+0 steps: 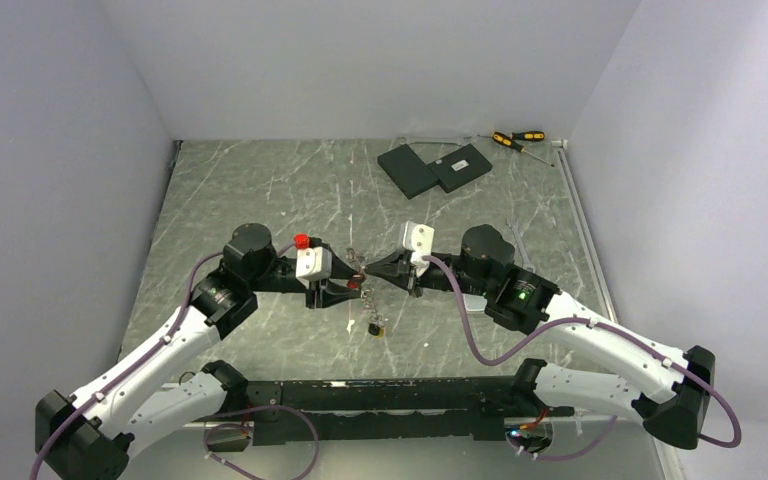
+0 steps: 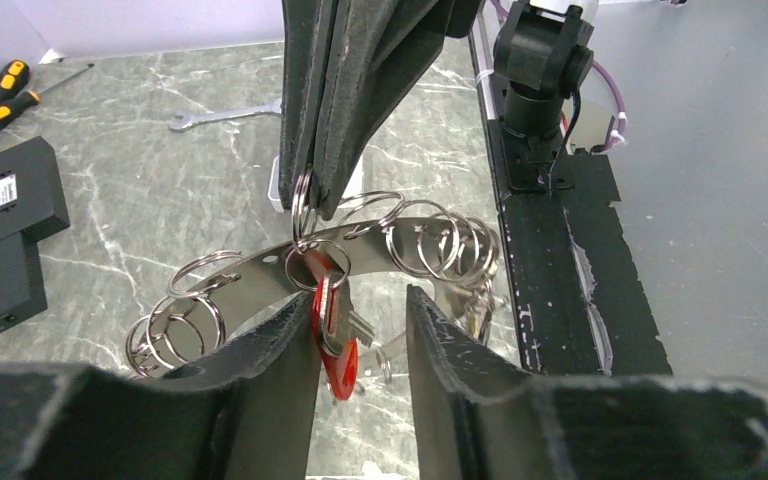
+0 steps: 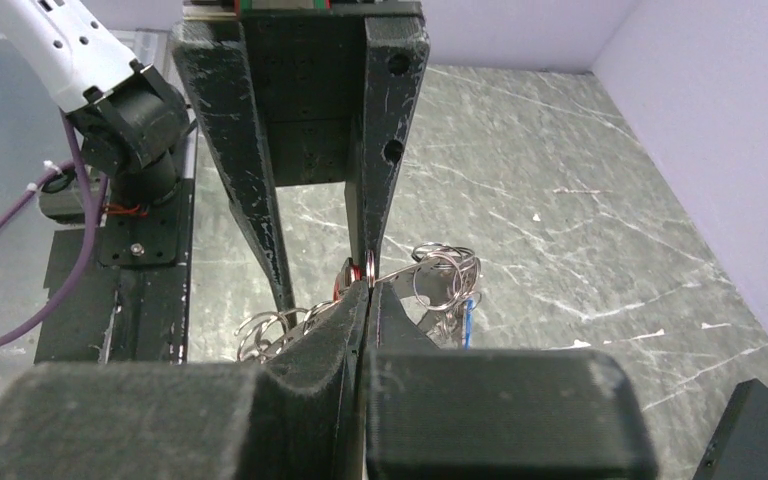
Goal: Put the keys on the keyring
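Above the marbled table (image 1: pixel 260 190), the right gripper (image 3: pixel 364 296) was clamped shut on the keyring (image 2: pixel 260 268). The left gripper (image 2: pixel 360 298) stood open around the red key (image 2: pixel 338 355) hanging from it. A black slab (image 2: pixel 20 215) bore a white label (image 2: pixel 5 191), too small to read.

The keyring (image 2: pixel 260 268) is a flat, curved band of bright metal strung with many small wire loops. It hangs above the table with one loop pinched in the right gripper (image 2: pixel 313 200). A red-headed key (image 2: pixel 338 360) hangs from a loop near the middle, and a blue key (image 3: pixel 468 318) dangles at one end.
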Action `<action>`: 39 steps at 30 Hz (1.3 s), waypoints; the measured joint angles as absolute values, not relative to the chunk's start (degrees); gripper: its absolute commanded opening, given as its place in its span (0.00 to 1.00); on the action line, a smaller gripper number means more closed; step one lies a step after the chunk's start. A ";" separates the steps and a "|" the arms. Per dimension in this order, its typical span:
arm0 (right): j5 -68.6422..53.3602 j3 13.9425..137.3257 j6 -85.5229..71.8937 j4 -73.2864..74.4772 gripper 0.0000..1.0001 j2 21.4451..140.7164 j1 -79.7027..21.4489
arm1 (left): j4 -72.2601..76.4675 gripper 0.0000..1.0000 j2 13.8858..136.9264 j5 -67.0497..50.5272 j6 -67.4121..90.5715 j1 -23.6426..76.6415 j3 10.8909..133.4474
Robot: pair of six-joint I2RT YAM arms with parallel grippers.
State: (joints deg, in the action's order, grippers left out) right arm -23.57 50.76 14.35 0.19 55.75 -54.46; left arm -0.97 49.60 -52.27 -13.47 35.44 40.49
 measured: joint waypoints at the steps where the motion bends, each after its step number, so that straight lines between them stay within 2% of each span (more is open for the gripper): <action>1: -23.59 50.76 14.31 -0.05 0.00 55.75 -54.46 | -0.75 0.36 49.80 -52.38 -13.21 35.44 40.49; 5: -23.92 50.76 13.89 -0.62 0.00 55.75 -54.46 | -0.54 0.27 50.43 -52.60 -12.71 35.44 40.49; 10: -24.16 50.76 13.76 -0.62 0.00 55.75 -54.46 | -0.36 0.09 50.41 -52.58 -12.64 35.44 40.49; 15: -24.29 50.70 13.69 -0.58 0.00 55.68 -54.46 | -0.54 0.00 50.43 -52.49 -12.78 35.44 40.49; 28: -23.44 49.41 13.80 0.40 0.00 54.33 -54.46 | -2.79 0.00 49.43 -51.13 -14.59 35.44 40.51; 39: -22.74 49.52 14.70 5.21 0.01 58.00 -54.50 | -5.67 0.00 48.88 -50.30 -15.81 35.44 40.51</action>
